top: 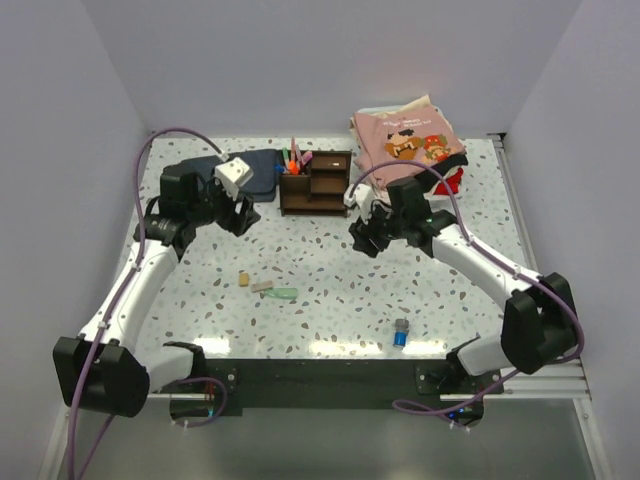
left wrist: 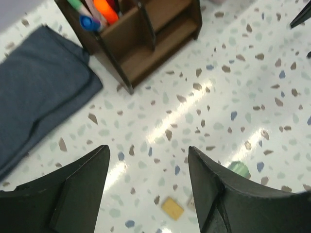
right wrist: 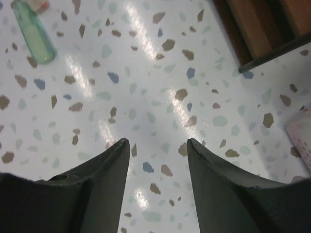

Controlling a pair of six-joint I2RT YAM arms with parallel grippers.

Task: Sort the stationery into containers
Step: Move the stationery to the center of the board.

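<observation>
My left gripper (left wrist: 148, 149) hangs with its jaws apart and nothing between them, just near-left of the wooden desk organiser (top: 315, 182). Coloured pens (top: 293, 158) stand in its far-left compartment. My right gripper (right wrist: 157, 141) is likewise spread and empty, over the speckled table (top: 330, 320) by the organiser's near-right corner. Loose on the table nearer to me lie a tan eraser (top: 244, 280) and a pale green bottle (top: 284, 293) close beside it, and, well off to the right, a small blue-capped bottle (top: 400, 333).
</observation>
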